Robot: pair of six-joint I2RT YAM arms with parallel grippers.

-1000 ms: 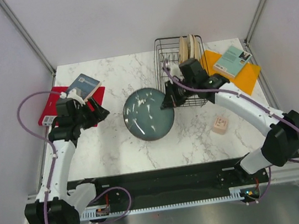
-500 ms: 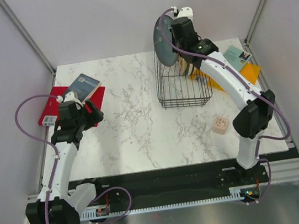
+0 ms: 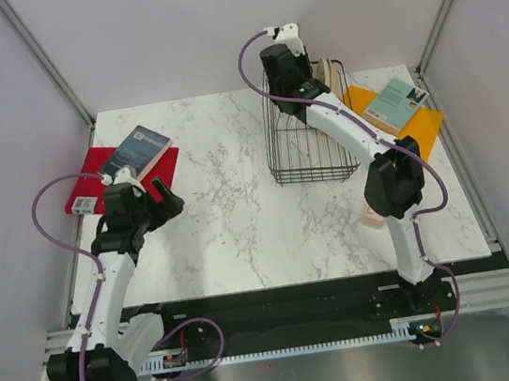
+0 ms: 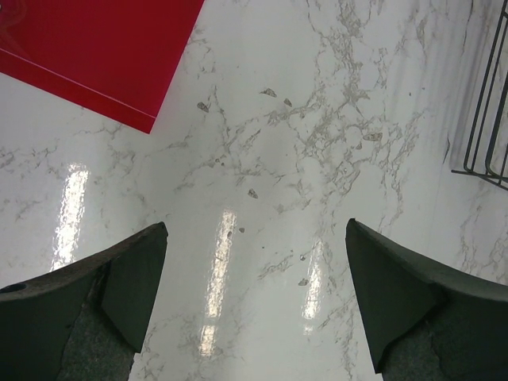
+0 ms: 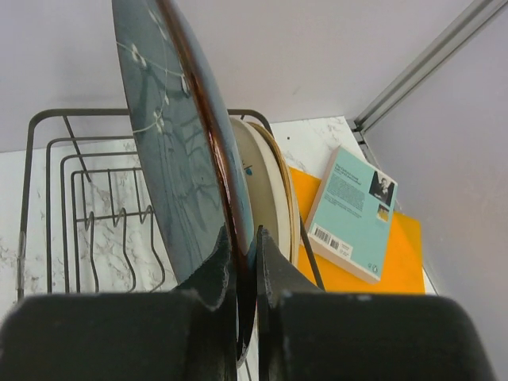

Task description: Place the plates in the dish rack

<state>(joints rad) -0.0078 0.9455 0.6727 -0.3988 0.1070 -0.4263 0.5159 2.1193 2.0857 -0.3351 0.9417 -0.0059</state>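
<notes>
My right gripper (image 5: 242,238) is shut on the rim of the dark teal plate (image 5: 171,159) and holds it upright on edge over the black wire dish rack (image 5: 48,159), just left of the cream plates (image 5: 270,190) standing in the rack. From above, the right gripper (image 3: 281,65) is over the rack's (image 3: 309,140) back left part, with the cream plates (image 3: 323,75) at its back right; the wrist hides the teal plate there. My left gripper (image 4: 254,262) is open and empty over bare marble; it also shows in the top view (image 3: 169,202).
A red board (image 3: 87,181) with a blue book (image 3: 139,148) lies at the far left, its corner in the left wrist view (image 4: 95,55). An orange board (image 3: 422,134) with a teal book (image 3: 396,102) lies right of the rack. A small wooden block (image 3: 370,220) sits by the right arm.
The right gripper has lifted the teal plate off the table, turned it on edge and carried it over the back of the rack. The left arm has drawn back slightly.
</notes>
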